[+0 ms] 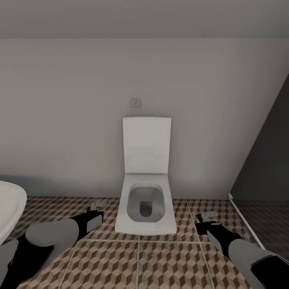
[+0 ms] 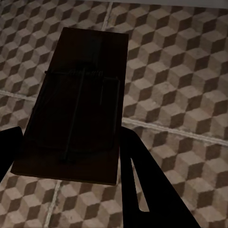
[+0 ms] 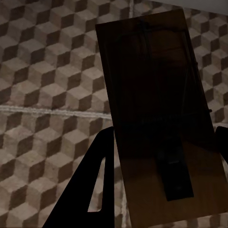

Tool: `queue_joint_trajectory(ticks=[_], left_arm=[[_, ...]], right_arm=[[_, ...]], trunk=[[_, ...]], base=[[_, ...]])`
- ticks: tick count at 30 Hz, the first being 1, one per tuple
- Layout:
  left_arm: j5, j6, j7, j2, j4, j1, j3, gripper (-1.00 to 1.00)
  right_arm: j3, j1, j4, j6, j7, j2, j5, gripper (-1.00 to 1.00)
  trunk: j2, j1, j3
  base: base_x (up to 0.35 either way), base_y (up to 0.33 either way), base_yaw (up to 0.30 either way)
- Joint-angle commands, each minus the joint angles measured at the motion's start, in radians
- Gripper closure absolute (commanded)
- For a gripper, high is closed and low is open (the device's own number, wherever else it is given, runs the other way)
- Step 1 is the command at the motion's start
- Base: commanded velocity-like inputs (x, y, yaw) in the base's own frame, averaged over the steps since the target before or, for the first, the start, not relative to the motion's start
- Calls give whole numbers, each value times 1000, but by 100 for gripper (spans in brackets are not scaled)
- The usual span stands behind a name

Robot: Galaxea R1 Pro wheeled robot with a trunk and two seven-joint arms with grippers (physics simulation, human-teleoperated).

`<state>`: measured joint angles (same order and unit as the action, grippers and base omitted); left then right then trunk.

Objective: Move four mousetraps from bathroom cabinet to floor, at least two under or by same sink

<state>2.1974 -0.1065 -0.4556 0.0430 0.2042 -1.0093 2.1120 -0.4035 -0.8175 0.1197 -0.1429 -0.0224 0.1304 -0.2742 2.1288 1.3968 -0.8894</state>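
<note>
Each gripper holds one mousetrap above the cube-patterned bathroom floor. My left gripper is shut on a dark-brown mousetrap, whose wire parts face the left wrist camera between the black fingers. My right gripper is shut on another mousetrap, a flat brown board held between its fingers. In the head view the traps show as small pale bits at the left and right fingertips. The cabinet is out of view.
A white toilet with its lid up stands straight ahead against the grey wall, between the two grippers. A white rounded rim juts in at the left edge. A dark glass panel with a white sill closes off the right.
</note>
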Motion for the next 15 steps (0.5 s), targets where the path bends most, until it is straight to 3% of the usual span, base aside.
queue_joint_trajectory(ticks=[1,15], left_arm=[[-2,-1,1,0,0,0,0,100],[-2,-1,1,0,0,0,0,100]], right_arm=[[0,0,0,0,1,0,-2,100],[0,0,1,1,-8,0,1,100]], trunk=[[7,4,-3],[105,58,-48]], base=[[0,0,0],[0,0,19]])
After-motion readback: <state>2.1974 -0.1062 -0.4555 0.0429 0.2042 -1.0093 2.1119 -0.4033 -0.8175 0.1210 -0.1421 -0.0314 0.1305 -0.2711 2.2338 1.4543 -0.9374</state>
